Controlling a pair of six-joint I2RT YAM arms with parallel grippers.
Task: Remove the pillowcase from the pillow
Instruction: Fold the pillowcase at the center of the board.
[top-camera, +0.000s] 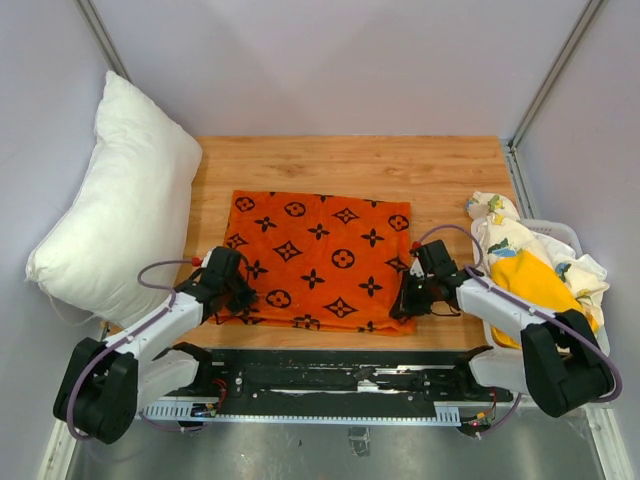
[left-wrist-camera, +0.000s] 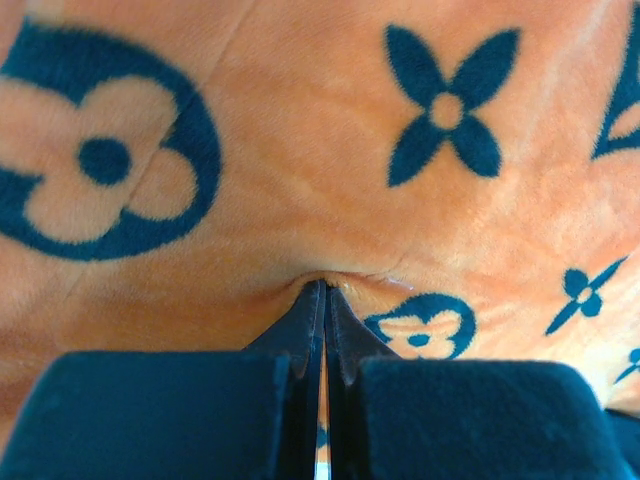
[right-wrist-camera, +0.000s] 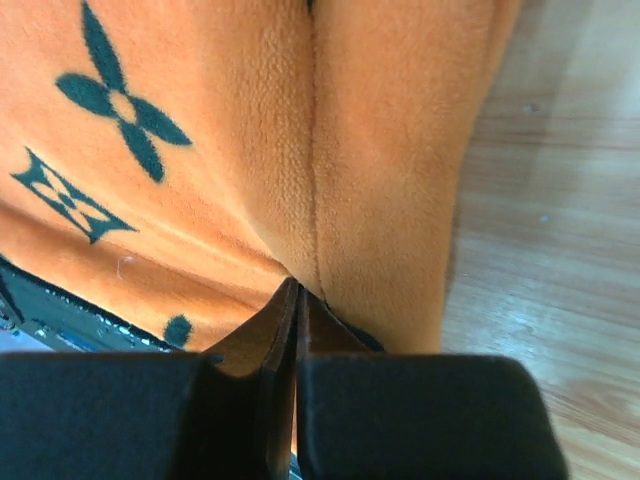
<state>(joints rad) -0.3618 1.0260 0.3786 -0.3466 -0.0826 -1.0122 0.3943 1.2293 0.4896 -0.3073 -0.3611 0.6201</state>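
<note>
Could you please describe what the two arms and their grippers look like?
The left arm and right arm have white links, bulky black joints and a looping purple cable each. The left gripper and right gripper are black, tapering to thin tips.

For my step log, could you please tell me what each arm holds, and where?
The pillowcase: the left fingers pinch a small pucker of fabric close to its near left corner, and the right fingers pinch the fold at its near right edge.
</note>
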